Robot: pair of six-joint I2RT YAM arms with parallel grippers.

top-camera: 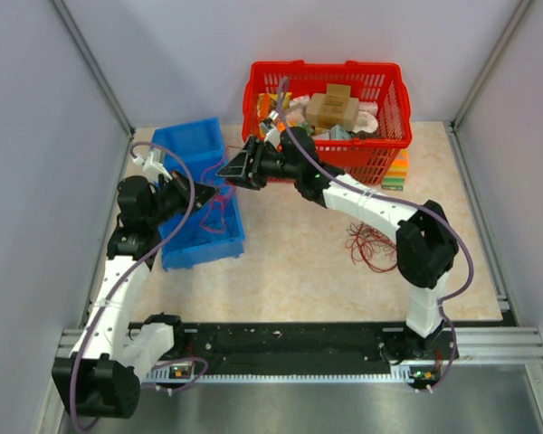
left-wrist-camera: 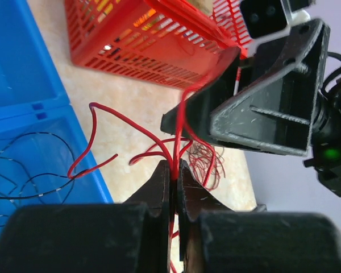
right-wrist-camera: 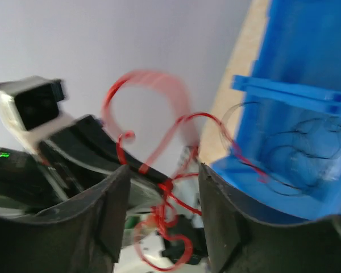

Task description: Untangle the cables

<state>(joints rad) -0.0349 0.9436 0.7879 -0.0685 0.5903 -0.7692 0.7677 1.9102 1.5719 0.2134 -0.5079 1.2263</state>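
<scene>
My left gripper (left-wrist-camera: 174,170) is shut on a few thin red cables (left-wrist-camera: 179,122) that fan up out of its jaws. In the top view it (top-camera: 206,193) sits over the blue bin. My right gripper (top-camera: 233,172) faces it closely from the right, and its body shows in the left wrist view (left-wrist-camera: 261,108). In the right wrist view my right gripper (right-wrist-camera: 162,179) is open, and the red cable loops (right-wrist-camera: 169,196) hang in the gap between its fingers. I cannot tell if they touch the fingers. A second loose bundle of red and dark-red cables (top-camera: 371,244) lies on the table by the right arm.
A blue bin (top-camera: 199,240) at the left holds thin black wires (left-wrist-camera: 28,170). A red basket (top-camera: 380,145) full of assorted items stands at the back. Some flat coloured items (top-camera: 395,172) lie at its right foot. Grey walls close in the table on both sides.
</scene>
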